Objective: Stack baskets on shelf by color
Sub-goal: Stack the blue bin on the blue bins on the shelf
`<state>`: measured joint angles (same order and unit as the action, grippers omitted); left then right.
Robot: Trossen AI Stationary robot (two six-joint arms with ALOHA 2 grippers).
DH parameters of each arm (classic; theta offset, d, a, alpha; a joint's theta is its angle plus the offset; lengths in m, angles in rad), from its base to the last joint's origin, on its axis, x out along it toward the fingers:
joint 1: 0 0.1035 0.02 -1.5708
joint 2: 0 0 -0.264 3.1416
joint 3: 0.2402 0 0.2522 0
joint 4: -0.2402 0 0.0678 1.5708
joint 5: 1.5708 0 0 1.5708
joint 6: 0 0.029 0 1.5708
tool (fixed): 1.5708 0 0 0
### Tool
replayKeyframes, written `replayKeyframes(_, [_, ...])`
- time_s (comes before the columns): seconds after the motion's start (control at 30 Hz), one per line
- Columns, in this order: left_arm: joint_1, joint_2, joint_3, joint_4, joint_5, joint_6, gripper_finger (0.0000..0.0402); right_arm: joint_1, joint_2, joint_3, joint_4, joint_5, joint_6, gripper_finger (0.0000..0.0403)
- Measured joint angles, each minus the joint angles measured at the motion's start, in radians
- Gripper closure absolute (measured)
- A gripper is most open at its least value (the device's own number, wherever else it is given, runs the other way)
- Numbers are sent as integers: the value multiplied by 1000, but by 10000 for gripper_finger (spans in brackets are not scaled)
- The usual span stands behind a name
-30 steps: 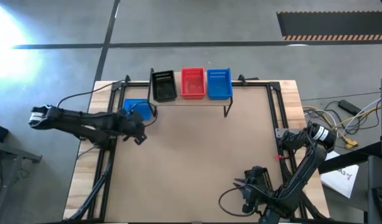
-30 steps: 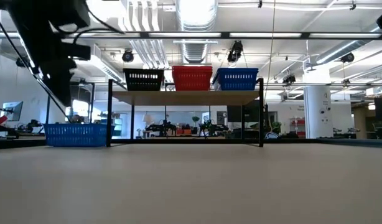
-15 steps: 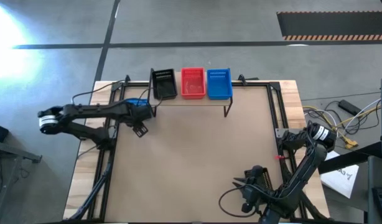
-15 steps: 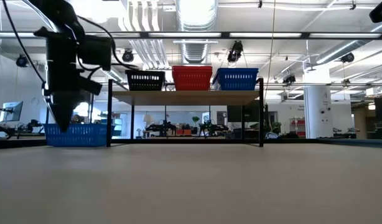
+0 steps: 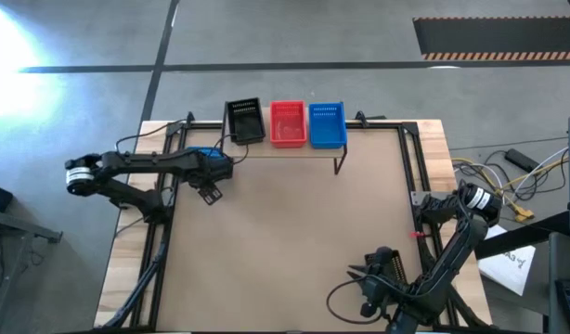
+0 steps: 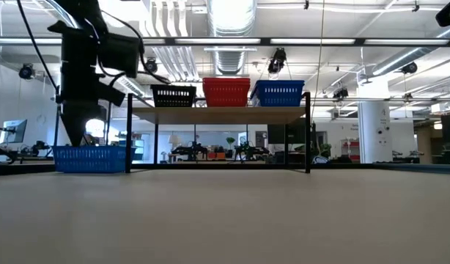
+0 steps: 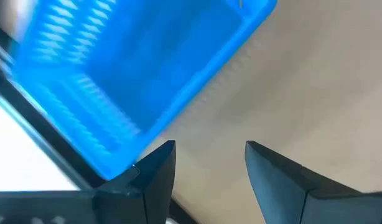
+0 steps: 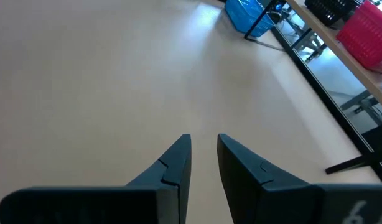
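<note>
The shelf [image 5: 285, 148] stands at the table's far edge and carries black baskets [image 5: 245, 122], red baskets [image 5: 287, 123] and blue baskets [image 5: 327, 125] side by side. How many are nested in each pile does not show. One more blue basket [image 5: 200, 153] rests on its base on the table, left of the shelf. My left gripper [image 7: 209, 152] is open and points down by that basket's near left corner, just above its rim in the low view [image 6: 80, 138]. My right gripper [image 8: 203, 142] waits at the near right [image 5: 359, 276], open by a narrow gap.
The shelf's black legs [image 6: 307, 132] stand on the table, with open room under the plank. A black metal frame [image 5: 415, 158] runs along the table's sides. Bare tabletop [image 5: 294, 232] lies between the two arms. Cables [image 5: 508, 176] lie beyond the right edge.
My left gripper has stayed near the shelf's left end. It has dipped toward the blue basket on the table, then risen slightly. The blue basket has stayed where it was.
</note>
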<state>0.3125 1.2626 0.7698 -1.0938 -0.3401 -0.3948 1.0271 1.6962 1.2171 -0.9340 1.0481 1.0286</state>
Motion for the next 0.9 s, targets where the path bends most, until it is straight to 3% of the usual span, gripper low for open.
replayKeyframes(0.23, [-11,3,-9,23,-90,289,235,0,0,0,2,0,2,334])
replayKeyframes(0.37, [9,26,-32,70,-91,401,235,0,0,0,2,0,1,338])
replayKeyframes(0.67, [54,78,-35,93,-81,431,242,0,0,0,2,0,0,335])
replayKeyframes(0.9, [52,60,-26,88,69,431,304,0,0,0,2,0,0,334])
